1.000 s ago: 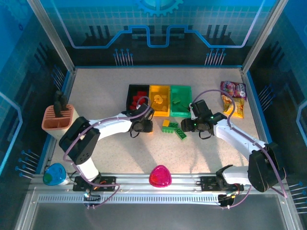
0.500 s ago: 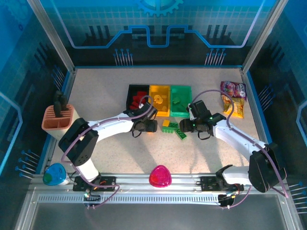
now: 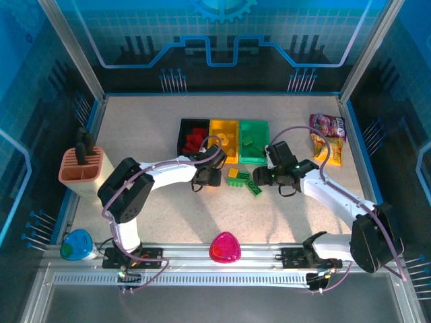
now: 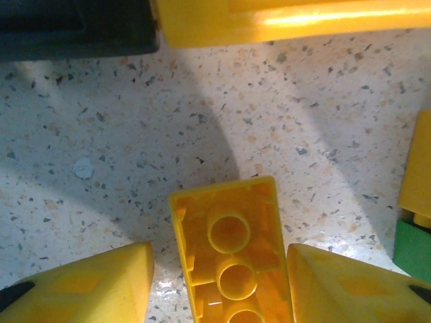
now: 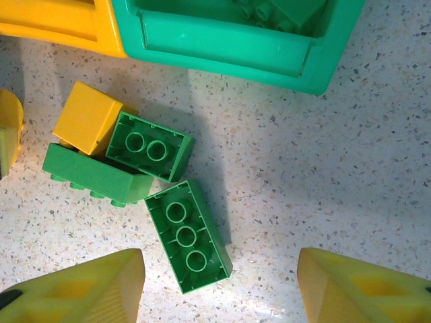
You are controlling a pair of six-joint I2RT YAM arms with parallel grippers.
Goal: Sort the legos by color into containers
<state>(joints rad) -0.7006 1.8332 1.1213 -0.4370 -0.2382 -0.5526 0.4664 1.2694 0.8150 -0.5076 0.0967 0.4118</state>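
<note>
A yellow lego [image 4: 232, 249] lies hollow side up between the fingers of my left gripper [image 4: 221, 282]. The right finger is against it, and a sliver of table shows at the left finger. This gripper [image 3: 212, 176] sits just below the black container [image 3: 183, 134] and the yellow container [image 3: 224, 123]. My right gripper [image 5: 222, 282] hangs open over a green lego [image 5: 188, 235], below the green container [image 5: 222, 44]. Two more green legos [image 5: 149, 147] and a yellow one [image 5: 86, 116] are piled to its left. Red legos [image 3: 196, 139] lie in the black container.
A tan tool holder [image 3: 81, 167] stands at the far left. Snack packets [image 3: 328, 138] lie at the right. A pink rounded object [image 3: 225, 247] and a blue one [image 3: 77, 244] sit near the front rail.
My left gripper has slid right along the front of the containers, toward the pile of legos. The right arm has barely moved.
</note>
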